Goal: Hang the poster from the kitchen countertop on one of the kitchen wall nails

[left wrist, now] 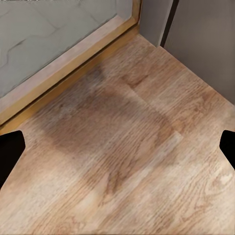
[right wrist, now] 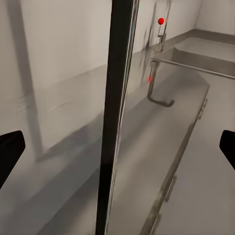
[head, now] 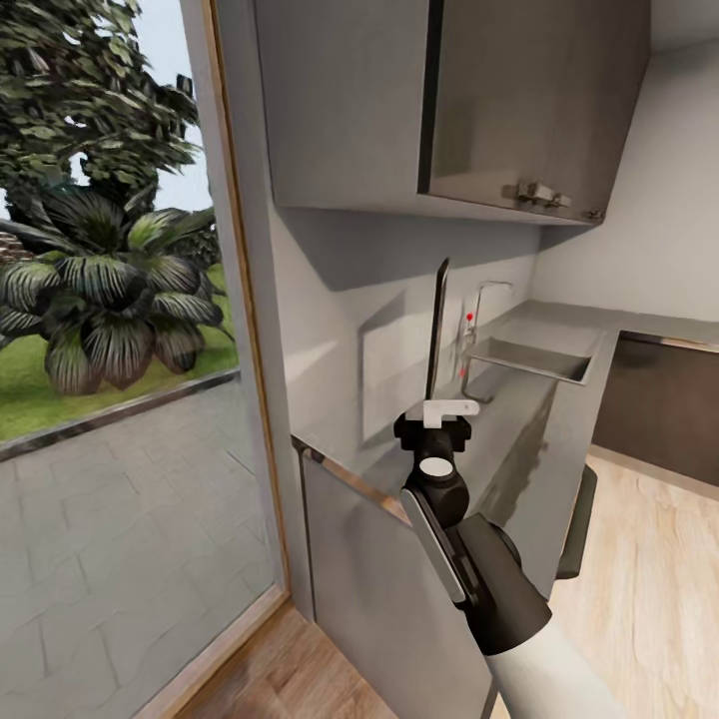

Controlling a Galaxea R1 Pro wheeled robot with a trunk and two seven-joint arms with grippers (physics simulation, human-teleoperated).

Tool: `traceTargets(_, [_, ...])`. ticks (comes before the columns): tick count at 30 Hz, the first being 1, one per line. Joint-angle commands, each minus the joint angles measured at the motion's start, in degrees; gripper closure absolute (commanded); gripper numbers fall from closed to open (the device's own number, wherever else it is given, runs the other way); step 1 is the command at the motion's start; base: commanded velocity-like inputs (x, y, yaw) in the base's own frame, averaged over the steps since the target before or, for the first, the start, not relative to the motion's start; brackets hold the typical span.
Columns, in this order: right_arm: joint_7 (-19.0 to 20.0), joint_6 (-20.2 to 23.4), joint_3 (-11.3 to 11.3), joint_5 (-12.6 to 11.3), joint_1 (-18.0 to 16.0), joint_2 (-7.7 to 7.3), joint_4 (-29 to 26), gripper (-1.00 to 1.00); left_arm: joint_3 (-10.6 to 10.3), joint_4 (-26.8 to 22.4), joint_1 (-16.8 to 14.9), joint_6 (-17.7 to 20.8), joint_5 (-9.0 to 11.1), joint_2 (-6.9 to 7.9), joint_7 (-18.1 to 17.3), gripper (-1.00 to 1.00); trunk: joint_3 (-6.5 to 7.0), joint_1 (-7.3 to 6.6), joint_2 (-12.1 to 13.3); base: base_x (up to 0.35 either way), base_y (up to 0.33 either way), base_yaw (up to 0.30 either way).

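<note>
Above the near end of the kitchen countertop (head: 519, 439), the right gripper (head: 432, 431) holds the poster (head: 436, 330) upright, edge-on, jaws apparently clamped on its lower edge. Carrying is in hand; next, finding a nail on the left wall.

Wooden floor (left wrist: 122, 161), glass door's wooden frame (left wrist: 68, 63), grey cabinet (left wrist: 205, 44)

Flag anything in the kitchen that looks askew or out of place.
The poster stands upright and edge-on above the kitchen countertop, carried at the right gripper rather than lying flat or hanging on the wall. The upper cabinet door is shut. Nothing looks spilled or damaged.
</note>
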Motion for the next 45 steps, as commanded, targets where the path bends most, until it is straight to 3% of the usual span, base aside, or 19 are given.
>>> traceTargets(1, [-0.57,0.13,0.08,-0.56,-0.07,-0.02,-0.01,-1.00,0.07,-0.07,0.02,-0.08,0.01,-0.01,-0.03,-1.00,-0.05,0.01,-0.03,0.044,0.000,0.000])
traceTargets(28, [-0.57,0.08,-0.13,-0.66,-0.07,-0.08,0.40,-1.00,0.09,-0.07,0.02,-0.08,0.01,-0.01,-0.03,-1.00,-0.05,0.01,-0.03,0.074,0.000,0.000])
traceTargets(39, [-0.57,-0.04,-0.21,-2.71,-0.07,-0.23,1.22,-1.00,0.09,-0.07,0.02,-0.08,0.01,-0.01,-0.03,-1.00,-0.05,0.01,-0.03,0.014,0.000,0.000])
traceTargets(45, [-0.51,-0.05,-2.58,-2.95,-0.07,-0.25,1.25,-1.00,0.09,-0.07,0.02,-0.08,0.01,-0.01,-0.03,-1.00,-0.05,0.01,-0.03,0.012,0.000,0.000])
